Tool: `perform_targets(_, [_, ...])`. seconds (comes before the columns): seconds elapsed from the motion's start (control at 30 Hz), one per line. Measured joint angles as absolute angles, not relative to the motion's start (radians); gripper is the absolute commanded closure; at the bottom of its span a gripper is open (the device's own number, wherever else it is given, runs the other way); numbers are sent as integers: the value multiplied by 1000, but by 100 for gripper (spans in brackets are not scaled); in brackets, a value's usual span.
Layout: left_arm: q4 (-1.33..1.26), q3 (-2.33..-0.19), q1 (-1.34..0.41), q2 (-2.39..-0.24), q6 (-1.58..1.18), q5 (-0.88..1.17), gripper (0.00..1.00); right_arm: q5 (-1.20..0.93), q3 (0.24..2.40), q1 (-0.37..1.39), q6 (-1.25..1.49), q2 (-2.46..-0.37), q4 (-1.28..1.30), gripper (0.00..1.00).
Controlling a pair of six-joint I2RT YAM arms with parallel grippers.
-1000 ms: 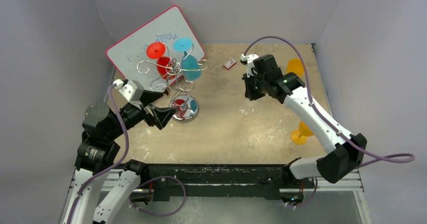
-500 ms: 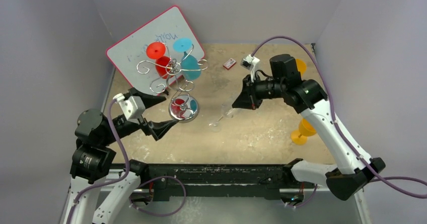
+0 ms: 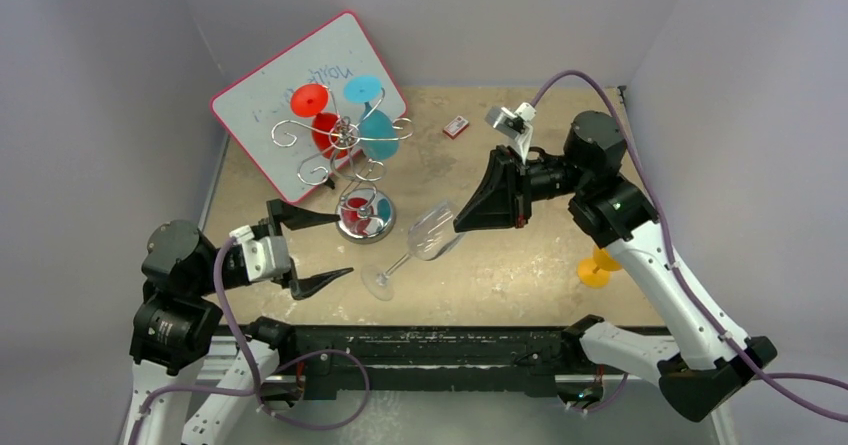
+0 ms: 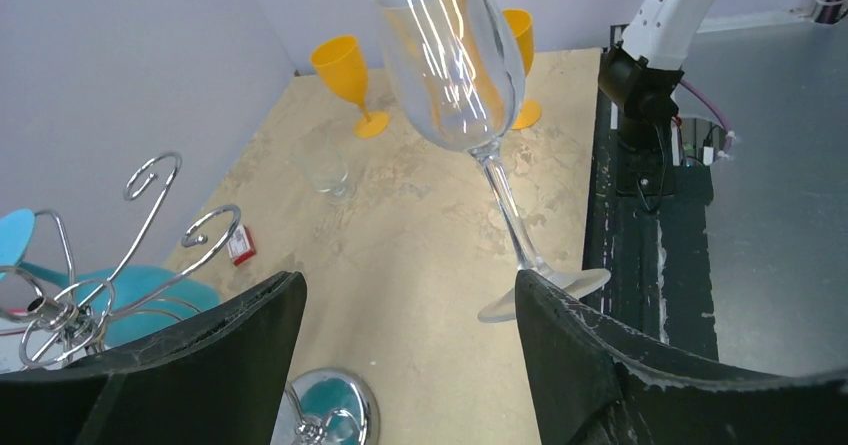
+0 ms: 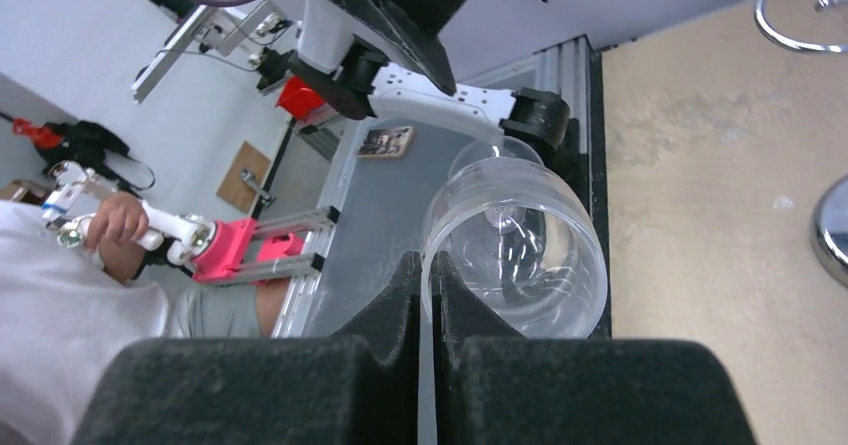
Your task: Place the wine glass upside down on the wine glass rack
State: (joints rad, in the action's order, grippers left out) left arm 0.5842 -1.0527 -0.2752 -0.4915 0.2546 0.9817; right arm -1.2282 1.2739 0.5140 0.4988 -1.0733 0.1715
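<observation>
Holding the wine glass (image 3: 428, 235) aloft over the table (image 3: 520, 275) by its bowl; my right gripper (image 3: 462, 223) is pinched on the rim, the glass wall caught between its two pads, as the right wrist view shows; the glass hangs tilted, bowl toward that gripper, foot slanting down toward the near edge. My left gripper (image 3: 342, 244) stands spread wide and empty just beside the foot; in the left wrist view the stem is still out beyond its fingertips (image 4: 600, 365), nearer one than the other, touching neither. The rack (image 3: 343, 137) stands apart at the far left, a red glass (image 3: 322, 125) and a teal glass (image 3: 378, 133) hanging on it.

Assessment: the step in hand appears to be a handover to the left arm. Recommended: centre the stem between the left jaws before closing; take the stem at mid-length, not the foot, so the foot stays free to slide into a scroll arm; close gently; let the right pinch go only once the left grip is firm. Risk noted: a rim pinch on smooth glass is slight; any knock could twist it loose.
</observation>
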Motion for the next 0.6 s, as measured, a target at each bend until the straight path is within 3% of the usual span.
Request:
perform_targets(0.17, [636,-1062,-275,-492,320,1015,24,-1311,1229,514,665,-1081,-58,100])
perform_targets(0.6, [733,-1063,-275,-507,435,1082,26,-1336,1229,514,916,-1150,-367,100])
